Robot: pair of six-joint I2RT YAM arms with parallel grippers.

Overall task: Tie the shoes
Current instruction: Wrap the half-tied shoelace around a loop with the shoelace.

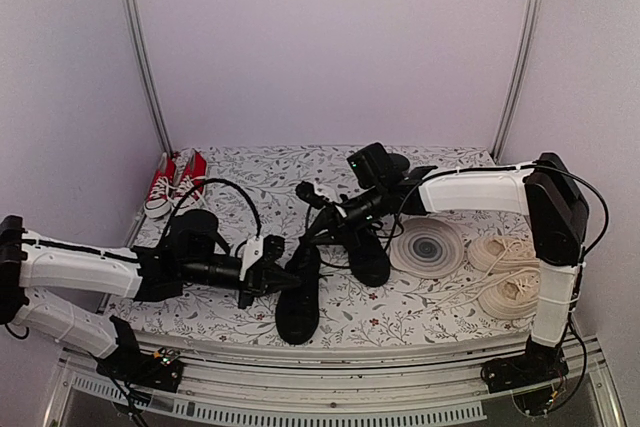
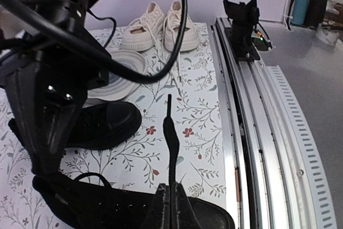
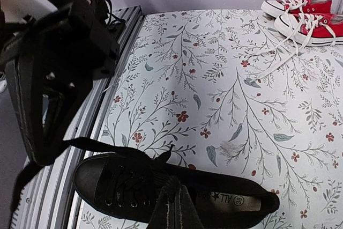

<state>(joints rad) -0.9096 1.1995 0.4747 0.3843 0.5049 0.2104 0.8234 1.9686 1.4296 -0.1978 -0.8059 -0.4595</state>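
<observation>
Two black shoes lie mid-table: the near shoe (image 1: pixel 299 305) points its toe at the front edge, the far shoe (image 1: pixel 368 255) lies to its right, a little farther back. My left gripper (image 1: pixel 284 273) hovers at the near shoe's left side, shut on a thin black lace (image 2: pixel 170 132) that sticks out past its fingertips (image 2: pixel 161 199). My right gripper (image 3: pixel 174 185) hangs over the near shoe (image 3: pixel 134 191), shut on another lace end (image 3: pixel 162 159). A lace strand (image 3: pixel 80 143) runs left toward the left arm. In the left wrist view, the far shoe (image 2: pixel 102 124) lies beyond the near shoe (image 2: pixel 80 207).
Cream sneakers (image 1: pixel 510 272) rest at the right, next to a white ringed disc (image 1: pixel 428 247). Small red sneakers (image 1: pixel 175 182) stand at the back left corner. The metal rail (image 2: pixel 257 132) runs along the table's front edge. Black cables loop over both arms.
</observation>
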